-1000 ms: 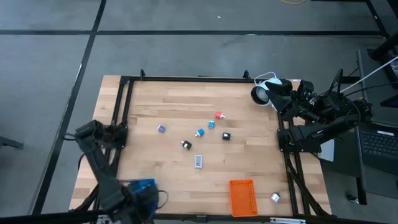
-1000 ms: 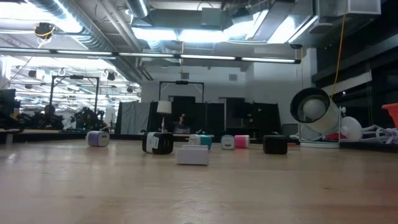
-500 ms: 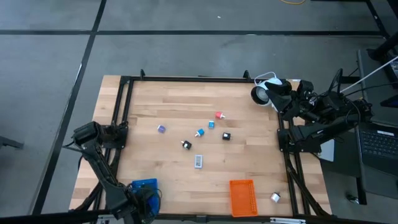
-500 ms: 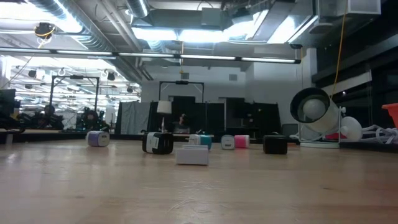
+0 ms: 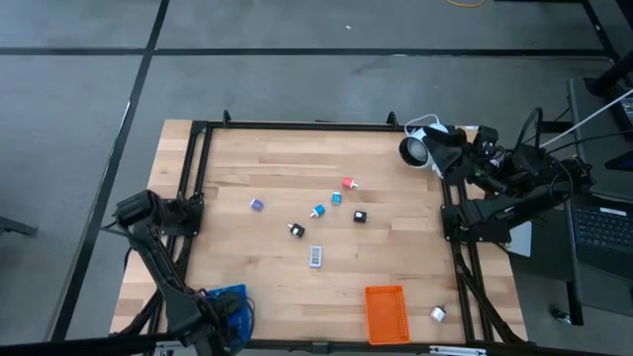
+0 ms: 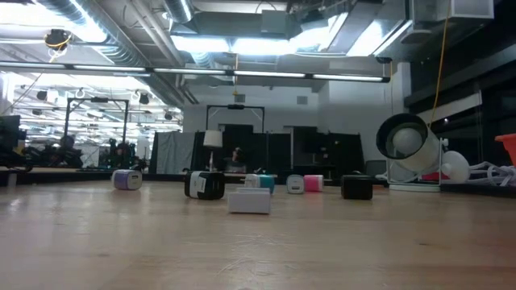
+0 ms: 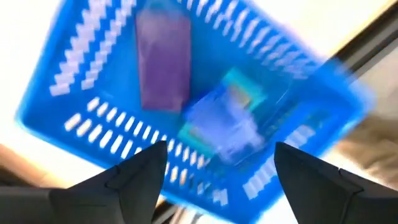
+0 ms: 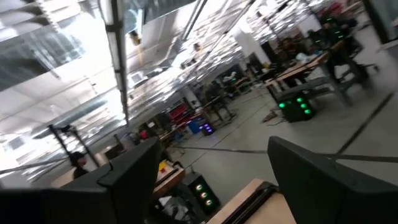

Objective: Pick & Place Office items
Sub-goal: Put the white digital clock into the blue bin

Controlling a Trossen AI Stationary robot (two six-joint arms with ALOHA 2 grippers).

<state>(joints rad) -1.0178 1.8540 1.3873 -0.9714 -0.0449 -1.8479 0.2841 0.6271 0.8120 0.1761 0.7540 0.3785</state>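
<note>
Wooden table (image 5: 396,198): left pincer (image 7: 214,171) gapes over blue tray (image 7: 74,93).

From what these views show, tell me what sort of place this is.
Probably a robotics lab in an industrial hall. A wooden table with a black frame carries two robot arms. The low view shows exposed ceiling ducts and strip lights; the right wrist view shows workbenches with equipment.

The left hand (image 5: 226,321) largely hides the blue tray (image 5: 229,294), whose contents blur in the wrist view.
</note>
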